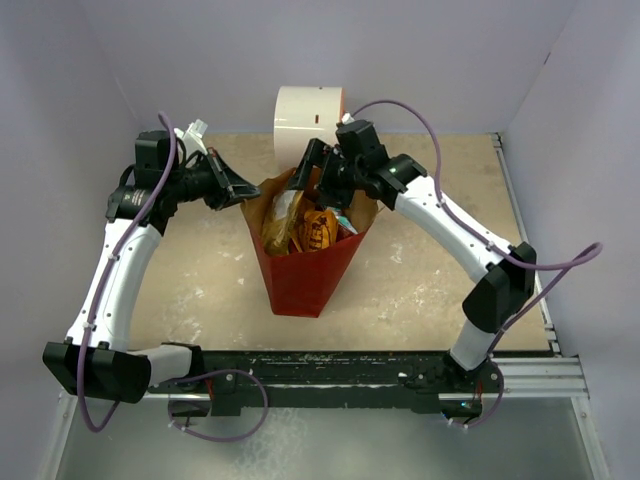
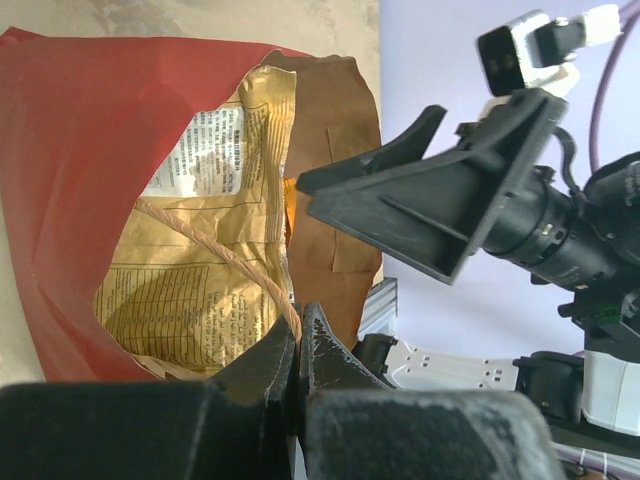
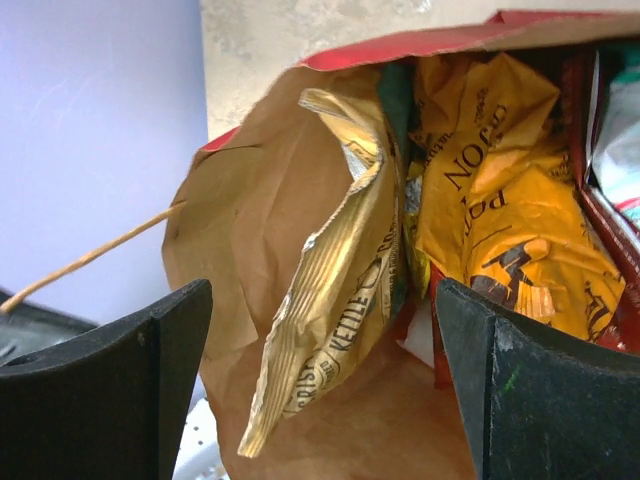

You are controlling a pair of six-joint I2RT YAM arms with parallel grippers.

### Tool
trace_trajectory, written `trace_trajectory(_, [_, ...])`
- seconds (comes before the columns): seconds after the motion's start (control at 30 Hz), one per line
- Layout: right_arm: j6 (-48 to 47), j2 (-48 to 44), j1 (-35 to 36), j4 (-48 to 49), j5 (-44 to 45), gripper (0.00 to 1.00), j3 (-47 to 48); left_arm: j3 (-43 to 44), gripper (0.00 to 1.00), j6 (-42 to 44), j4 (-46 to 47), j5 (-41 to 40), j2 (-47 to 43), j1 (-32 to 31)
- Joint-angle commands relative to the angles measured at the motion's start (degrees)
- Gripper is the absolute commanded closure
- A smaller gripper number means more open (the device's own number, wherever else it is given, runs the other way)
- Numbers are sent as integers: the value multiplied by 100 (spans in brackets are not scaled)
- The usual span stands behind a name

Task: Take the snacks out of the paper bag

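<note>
The red paper bag [image 1: 300, 275] stands upright at mid table with its mouth open. Its brown inside shows in the right wrist view [image 3: 270, 200]. My left gripper [image 1: 243, 190] is at the bag's left rim. Its jaws [image 2: 296, 322] are shut on the twine handle [image 2: 215, 245] there. My right gripper [image 1: 325, 185] hangs open over the bag's mouth. A gold kettle-chip packet [image 3: 340, 300] stands between its open fingers [image 3: 150, 380], touching neither. A yellow-orange chip bag [image 3: 500, 190] lies to its right. A teal packet [image 3: 622, 150] shows at the edge.
A white cylinder [image 1: 308, 118] stands just behind the bag, by the back wall. Purple walls close in the table on three sides. The right gripper's finger [image 2: 440, 200] shows close to the left wrist camera.
</note>
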Motion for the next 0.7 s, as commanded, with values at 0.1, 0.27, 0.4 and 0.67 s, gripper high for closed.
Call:
trace_trajectory(0.1, [1257,75,333,-601,741,7,295,75,100,-210,490,287,-207,28])
trace_trajectory(0.27, [1221,436,568,-581,797,17,510,-8,100,-220,525,281,-230,26])
trace_trajectory(0.4, [1066,703,660,-844,878,29,742,10,100,-218,559,295,-229,31])
trace_trajectory(0.67, [1083,685,682,-722,945,56,653,-31,100,-209,524,267,-289,31])
